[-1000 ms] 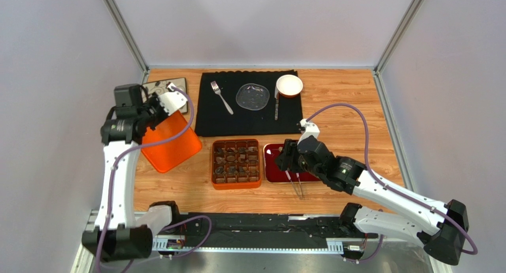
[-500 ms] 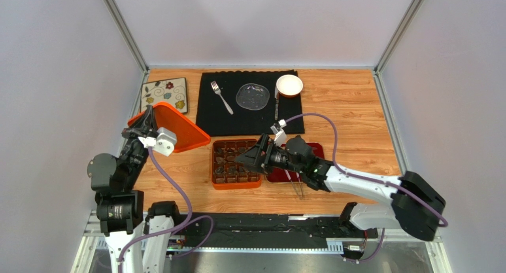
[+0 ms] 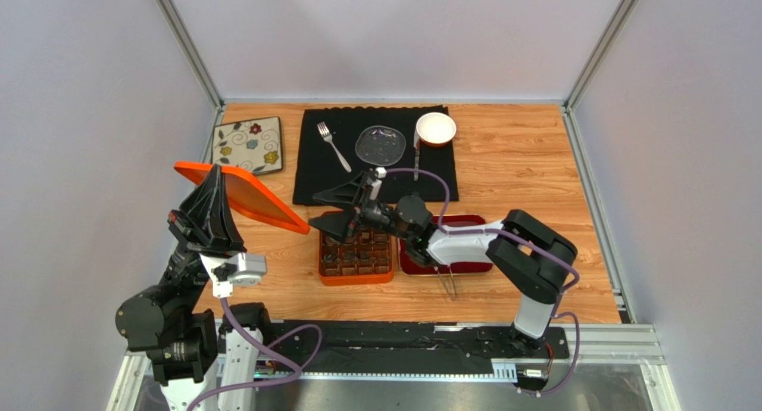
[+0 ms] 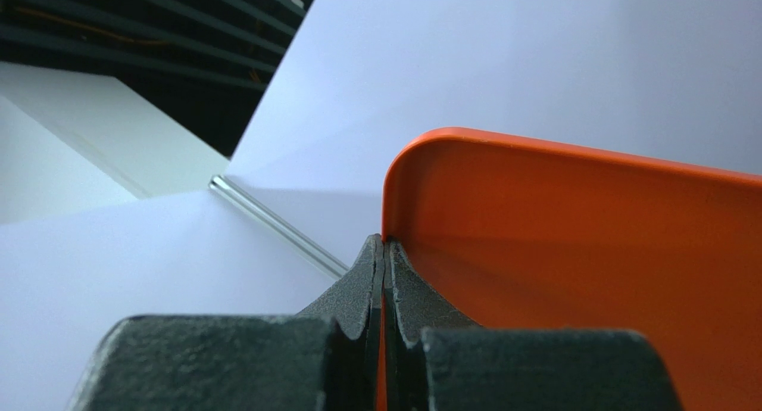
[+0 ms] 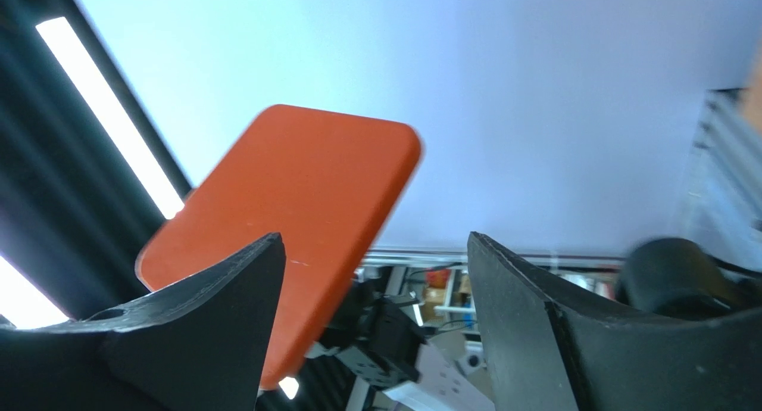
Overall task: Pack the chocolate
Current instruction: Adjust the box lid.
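Above our table [image 3: 528,161] the orange lid [image 3: 246,197] hangs tilted, its edge pinched in our left gripper [image 4: 383,250]. The box [image 3: 356,275] sits by our right gripper [image 3: 327,210], whose fingers gape wide and empty. The chocolate [image 3: 358,243] lies in the box.

right pincer [image 5: 376,243]: fingers wide apart | orange lid [image 5: 300,197]: tilted, partly behind one finger | pale wall [image 5: 554,89] beyond

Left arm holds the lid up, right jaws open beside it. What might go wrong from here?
The left jaws pinch only the orange lid's rim near a corner; a nudge may twist it loose. The open right jaws hang above the box's far-left corner; a dropped lid could land on the chocolates.
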### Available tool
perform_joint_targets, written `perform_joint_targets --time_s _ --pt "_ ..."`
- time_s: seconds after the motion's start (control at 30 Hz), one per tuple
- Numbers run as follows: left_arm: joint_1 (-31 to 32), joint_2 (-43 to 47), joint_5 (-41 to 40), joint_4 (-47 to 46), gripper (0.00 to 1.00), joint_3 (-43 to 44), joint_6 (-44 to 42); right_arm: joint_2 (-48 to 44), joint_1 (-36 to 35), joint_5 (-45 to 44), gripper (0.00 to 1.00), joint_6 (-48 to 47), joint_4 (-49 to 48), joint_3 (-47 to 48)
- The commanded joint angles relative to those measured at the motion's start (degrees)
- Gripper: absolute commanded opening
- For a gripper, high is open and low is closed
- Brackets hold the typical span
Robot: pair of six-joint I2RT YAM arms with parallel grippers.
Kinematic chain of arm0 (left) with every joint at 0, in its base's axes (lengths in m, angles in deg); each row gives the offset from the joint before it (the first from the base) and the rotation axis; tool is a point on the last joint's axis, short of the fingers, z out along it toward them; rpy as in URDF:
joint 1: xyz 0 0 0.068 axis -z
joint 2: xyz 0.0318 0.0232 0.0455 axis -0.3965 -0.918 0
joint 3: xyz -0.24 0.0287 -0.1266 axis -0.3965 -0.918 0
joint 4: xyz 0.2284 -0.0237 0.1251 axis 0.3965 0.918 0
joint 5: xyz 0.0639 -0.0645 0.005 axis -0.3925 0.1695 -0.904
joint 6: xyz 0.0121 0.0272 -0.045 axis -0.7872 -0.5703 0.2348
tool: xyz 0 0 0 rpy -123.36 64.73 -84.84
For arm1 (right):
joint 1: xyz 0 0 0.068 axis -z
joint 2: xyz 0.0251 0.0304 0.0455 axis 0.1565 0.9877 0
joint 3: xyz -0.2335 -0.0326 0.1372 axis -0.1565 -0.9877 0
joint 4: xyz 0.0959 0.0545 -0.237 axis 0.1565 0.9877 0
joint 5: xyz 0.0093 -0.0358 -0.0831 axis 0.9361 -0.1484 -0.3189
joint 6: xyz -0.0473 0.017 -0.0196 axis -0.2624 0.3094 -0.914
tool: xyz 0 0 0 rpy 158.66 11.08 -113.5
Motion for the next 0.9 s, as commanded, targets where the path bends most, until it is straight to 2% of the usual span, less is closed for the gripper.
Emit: perform_joint_targets --time_s 0.0,0.23,0.3,0.4,0.43,0.87 --pt "-0.31 0.81 3.37 -3.69 0.00 -0.50 -4.25 5.22 -1.58 -1.33 0.77 7.44 -8.77 10.24" --pt "-0.31 1.07 3.37 -3.25 0.00 -0.93 -5.74 11.81 -5.01 -0.37 0.76 11.22 -9.82 17.12" --pt "-0.39 0.98 3.37 -3.34 0.00 -1.37 -6.36 13.22 -6.23 0.25 0.85 12.27 -10.00 17.47" --pt "-0.31 1.25 3.72 -3.69 0.00 -2.34 -6.89 14.36 -7.55 0.96 0.89 13.24 -10.78 18.17" --pt "-0.22 1.51 4.15 -3.78 0.00 -2.87 -6.89 14.72 -7.73 1.13 0.95 13.50 -11.14 18.96" --pt "-0.31 2.39 4.86 -3.96 0.00 -4.80 -7.41 19.02 -9.40 0.08 0.99 20.09 -18.17 27.31"
